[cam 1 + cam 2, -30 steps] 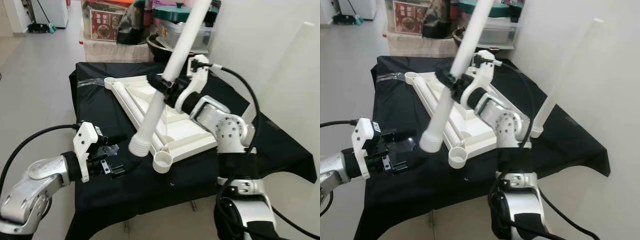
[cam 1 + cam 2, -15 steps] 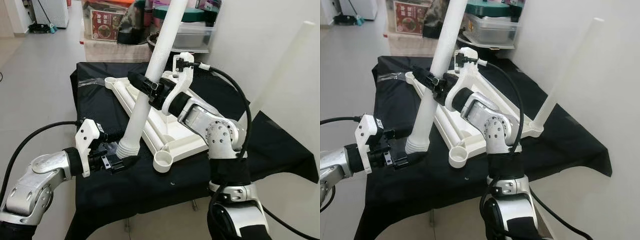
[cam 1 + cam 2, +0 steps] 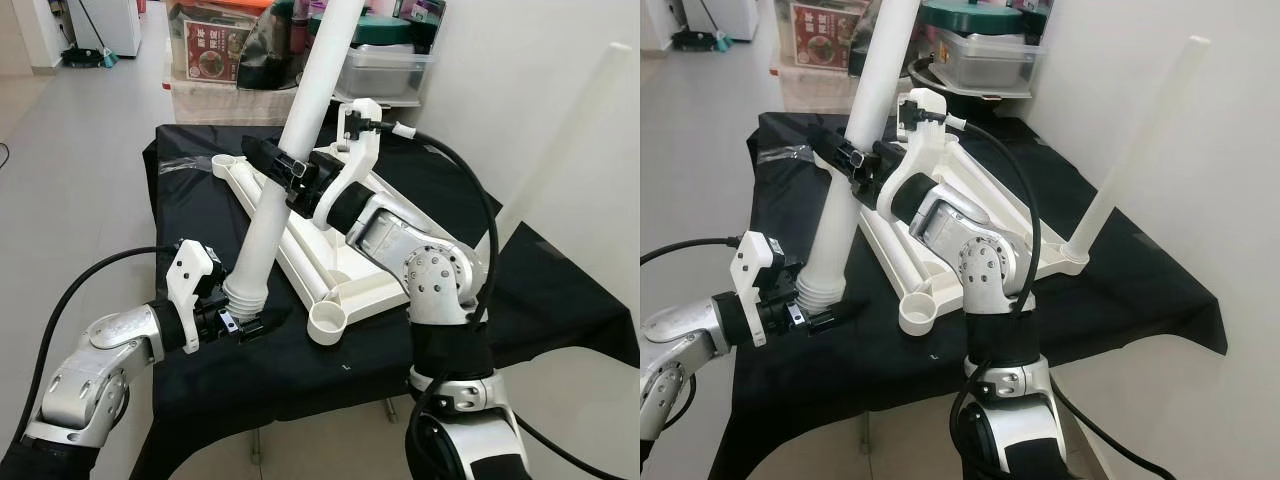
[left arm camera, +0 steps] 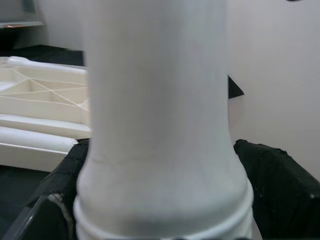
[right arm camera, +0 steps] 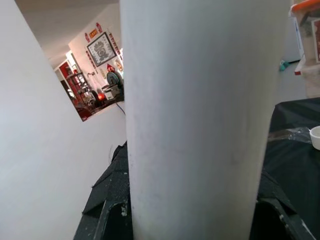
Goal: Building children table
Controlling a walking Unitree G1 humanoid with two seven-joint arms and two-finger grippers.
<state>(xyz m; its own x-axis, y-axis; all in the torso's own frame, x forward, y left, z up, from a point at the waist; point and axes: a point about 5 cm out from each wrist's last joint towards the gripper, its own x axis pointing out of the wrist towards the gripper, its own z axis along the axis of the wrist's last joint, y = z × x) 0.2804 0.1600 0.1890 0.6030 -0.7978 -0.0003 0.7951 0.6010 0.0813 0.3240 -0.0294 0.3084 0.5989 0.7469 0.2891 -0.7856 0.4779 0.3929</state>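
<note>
You have at least three white plastic tube legs in sight. One loose white leg [image 3: 290,160] leans steeply over the counter draped in black cloth [image 3: 560,300], its flared foot just beside the near left corner socket [image 3: 326,322] of the upturned cream plastic tabletop [image 3: 330,250]. The second leg [image 3: 1130,150] stands already seated at the tabletop's near right corner, slanting up along the white wall.

Your right pincer [image 3: 283,172] is clamped round the loose leg about midway up, above the tabletop's left rail. Your left pincer [image 3: 240,322] sits at the leg's flared foot, left of the tabletop, its black fingers [image 3: 252,328] closed against the ribbed collar.

Two open round sockets can be counted on the tabletop: the near left one and another at the far left corner [image 3: 222,162].

Beyond the tabletop, a red and black printed box [image 3: 212,52] carries writing too small to read, beside one clear storage tub with a green lid [image 3: 385,50].
</note>
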